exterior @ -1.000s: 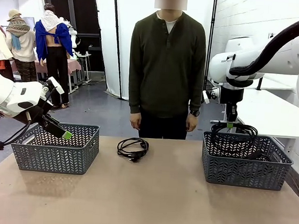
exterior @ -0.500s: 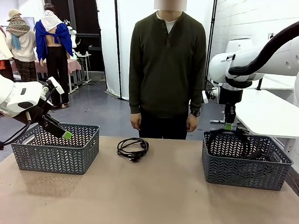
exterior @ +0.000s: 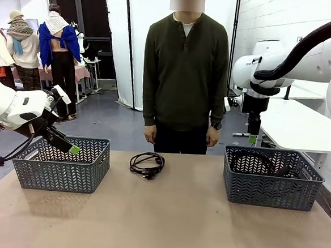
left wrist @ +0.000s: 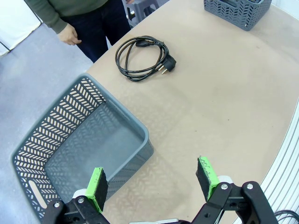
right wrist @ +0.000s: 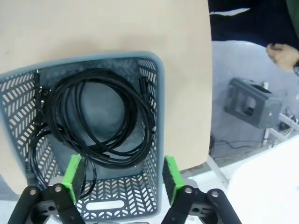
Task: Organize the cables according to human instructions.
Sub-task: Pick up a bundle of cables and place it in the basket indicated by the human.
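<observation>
The right gripper (right wrist: 121, 179) hangs above the right basket (right wrist: 158, 116) with its jaws spread wide and nothing between them; straight beyond the green pads (right wrist: 73, 175), down inside that basket, lie the coiled cables (right wrist: 100, 116), black loops piled on the grey floor with a plug end near the far wall. In the front view this gripper (exterior: 252, 138) stands clear above the basket's back rim (exterior: 272, 180), not touching it. Off to one side of its jaws, past the table's (right wrist: 93, 28) edge, a person's hand (right wrist: 282, 55) shows beside a grey box on the floor. The left gripper (left wrist: 152, 179) also holds its jaws wide and empty, one pad (left wrist: 96, 188) over the near wall of the left basket (left wrist: 135, 144), the other over bare tabletop (left wrist: 224, 93). Well ahead of those jaws a single coiled cable (left wrist: 142, 58) lies flat on the table, its plug pointing away from the person (exterior: 184, 80), who stands at the far edge with arms down. Nothing lies between the left jaws and that coil; the left basket's open inside sits to their side.
</observation>
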`<state>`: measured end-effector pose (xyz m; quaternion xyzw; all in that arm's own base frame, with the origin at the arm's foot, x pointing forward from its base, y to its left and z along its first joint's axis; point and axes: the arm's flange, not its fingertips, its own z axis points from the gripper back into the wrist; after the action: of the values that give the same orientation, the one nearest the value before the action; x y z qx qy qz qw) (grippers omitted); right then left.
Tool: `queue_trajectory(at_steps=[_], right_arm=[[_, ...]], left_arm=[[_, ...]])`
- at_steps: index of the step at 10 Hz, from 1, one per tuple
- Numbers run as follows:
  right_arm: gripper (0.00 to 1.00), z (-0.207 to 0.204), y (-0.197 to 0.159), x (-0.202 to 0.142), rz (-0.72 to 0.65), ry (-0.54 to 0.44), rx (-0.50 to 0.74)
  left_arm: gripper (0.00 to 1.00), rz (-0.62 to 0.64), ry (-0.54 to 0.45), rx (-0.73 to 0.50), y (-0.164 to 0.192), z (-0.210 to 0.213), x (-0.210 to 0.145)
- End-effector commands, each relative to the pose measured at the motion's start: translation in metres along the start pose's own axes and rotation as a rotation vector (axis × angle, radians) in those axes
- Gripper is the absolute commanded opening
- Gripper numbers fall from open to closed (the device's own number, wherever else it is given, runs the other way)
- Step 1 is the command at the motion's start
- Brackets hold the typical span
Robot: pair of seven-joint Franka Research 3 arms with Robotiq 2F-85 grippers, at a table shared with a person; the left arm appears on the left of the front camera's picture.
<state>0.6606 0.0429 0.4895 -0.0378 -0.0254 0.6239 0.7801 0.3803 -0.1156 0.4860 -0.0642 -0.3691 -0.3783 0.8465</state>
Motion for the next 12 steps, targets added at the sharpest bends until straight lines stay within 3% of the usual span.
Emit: queue_trajectory(at_steps=[1,2,3,4,12], right_arm=[[1.00,0.001,-0.001,0.010,0.009,0.010,0.032],[1.00,-0.003,-0.003,0.020,0.013,0.063,0.044],[1.00,-0.016,-0.004,0.044,-0.009,0.261,0.000],[1.00,-0.002,0.005,0.008,0.016,0.016,0.024],[1.00,-0.002,0.005,0.008,0.016,0.016,0.024]], left_arm=[[1.00,0.018,-0.003,0.000,0.001,-0.001,0.000],[1.00,0.018,-0.003,0.000,0.001,-0.001,0.000],[1.00,0.018,-0.003,0.000,0.001,-0.001,0.000],[1.00,0.018,-0.003,0.000,0.001,-0.001,0.000],[1.00,0.018,-0.003,0.000,0.001,-0.001,0.000]])
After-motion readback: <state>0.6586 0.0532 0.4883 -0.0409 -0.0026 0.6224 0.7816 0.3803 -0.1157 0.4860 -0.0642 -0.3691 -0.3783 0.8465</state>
